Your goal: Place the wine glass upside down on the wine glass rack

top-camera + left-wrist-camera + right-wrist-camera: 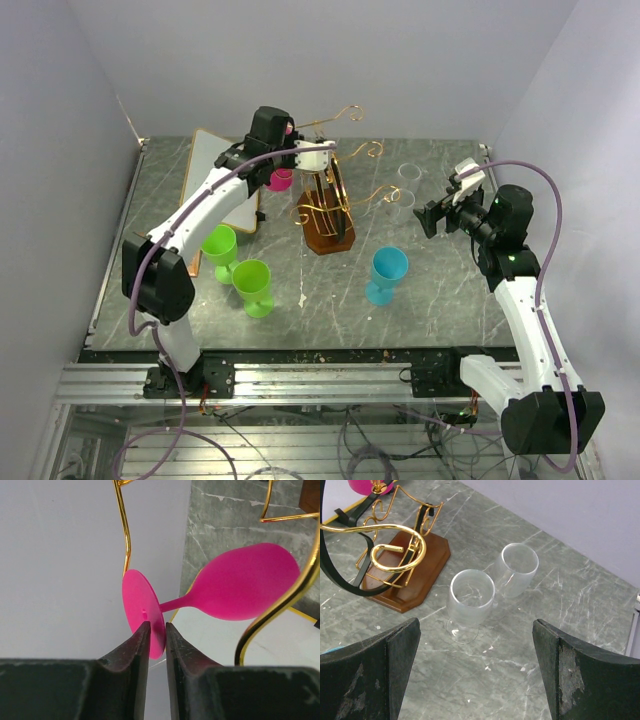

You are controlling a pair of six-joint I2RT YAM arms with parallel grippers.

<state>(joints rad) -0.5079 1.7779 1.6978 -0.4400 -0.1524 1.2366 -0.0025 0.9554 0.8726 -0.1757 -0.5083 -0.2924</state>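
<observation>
We see the left end effector closed on a smooth, opaque pink plastic wine glass. Its two dark fingers pinch the lower edge of the thin round foot. In the left wrist view the short stem runs sideways from the foot to the rounded, egg-shaped bowl. The glass hangs off the desk, a grey-green surface veined like marble, right against the left side of the wine glass rack.

The rack is thin, shiny gold wire bent into curved arms with scroll ends at several heights. It stands on a small brown wooden base with clipped corners. One gold wire rises just behind the glass's foot, and another curves in front of the bowl's far end, so the bowl lies between them. We cannot tell whether the foot touches the wire.

The right end effector is spread wide and holds nothing, well to the right of the rack. Below it stand two frosted clear stemmed glasses, upright and close together, just beside the base.

Two lime-green goblets stand upright near the left arm, and a light blue goblet stands in front of the rack. A white board with a wooden edge lies at the back left.
</observation>
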